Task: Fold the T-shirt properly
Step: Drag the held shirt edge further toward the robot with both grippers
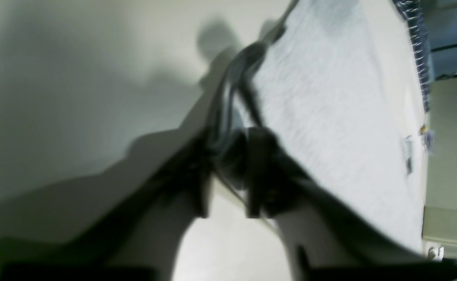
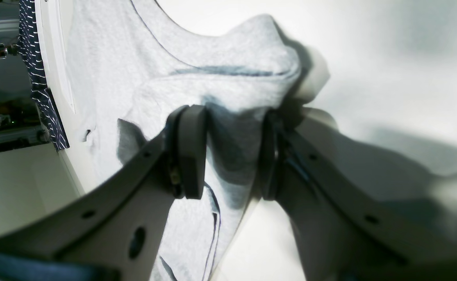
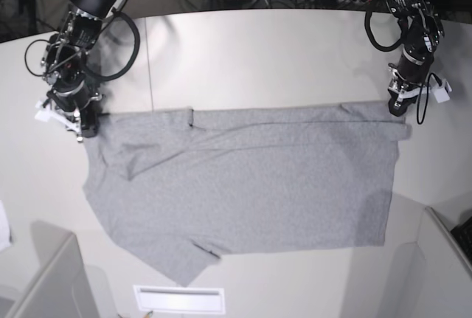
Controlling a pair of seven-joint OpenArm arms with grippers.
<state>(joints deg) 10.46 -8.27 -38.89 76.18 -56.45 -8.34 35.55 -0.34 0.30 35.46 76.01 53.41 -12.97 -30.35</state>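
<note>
The T-shirt (image 3: 243, 185) lies flat on the table (image 3: 258, 52). At its far corners, the left gripper (image 1: 228, 171) and right gripper (image 2: 232, 152) each pinch bunched fabric (likely stretching that edge taut).

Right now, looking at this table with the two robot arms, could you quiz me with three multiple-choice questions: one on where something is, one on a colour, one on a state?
1. Where does the right gripper meet the T-shirt?
A. at a far corner
B. at the middle
C. at the near hem

2. What colour is the T-shirt?
A. red
B. heather grey
C. black

3. How does the T-shirt lie on the table?
A. rolled into a ball
B. hanging off the edge
C. spread mostly flat

Answers: 1 A, the right wrist view shows cloth bunched between its fingers at the corner. 2 B, every view shows pale grey fabric. 3 C, the base view shows it spread wide.
</note>
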